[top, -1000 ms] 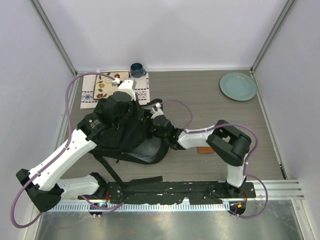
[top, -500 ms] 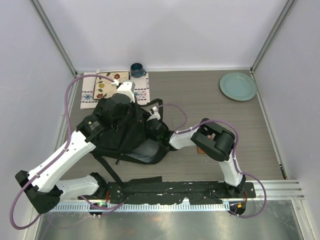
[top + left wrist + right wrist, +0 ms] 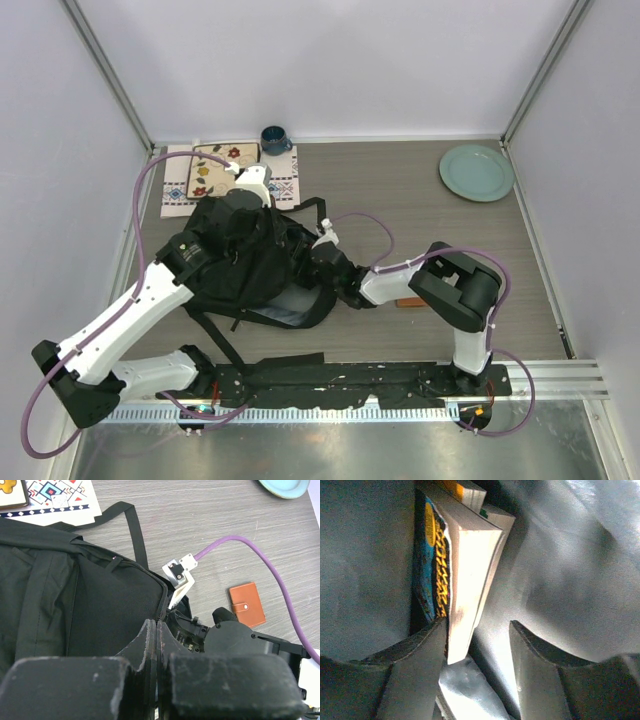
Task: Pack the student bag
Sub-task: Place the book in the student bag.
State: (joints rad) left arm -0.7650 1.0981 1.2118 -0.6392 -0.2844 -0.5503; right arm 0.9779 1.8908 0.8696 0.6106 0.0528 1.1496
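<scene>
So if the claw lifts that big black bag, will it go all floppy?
Probably floppy: the student bag is soft, creased fabric slumped on the table. Likely heavyish, since books stand inside. Its loose strap would probably dangle.

Both arms are white shells, left arm [image 3: 125,325] and right arm [image 3: 392,284], with chunky black joints [image 3: 458,288], purple cables [image 3: 235,538], scuffed matte-black fingers [image 3: 70,687], plus a little white screwed bracket [image 3: 179,575].

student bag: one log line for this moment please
left gripper shut on student bag rim | right gripper open inside bag | book beside it
</scene>
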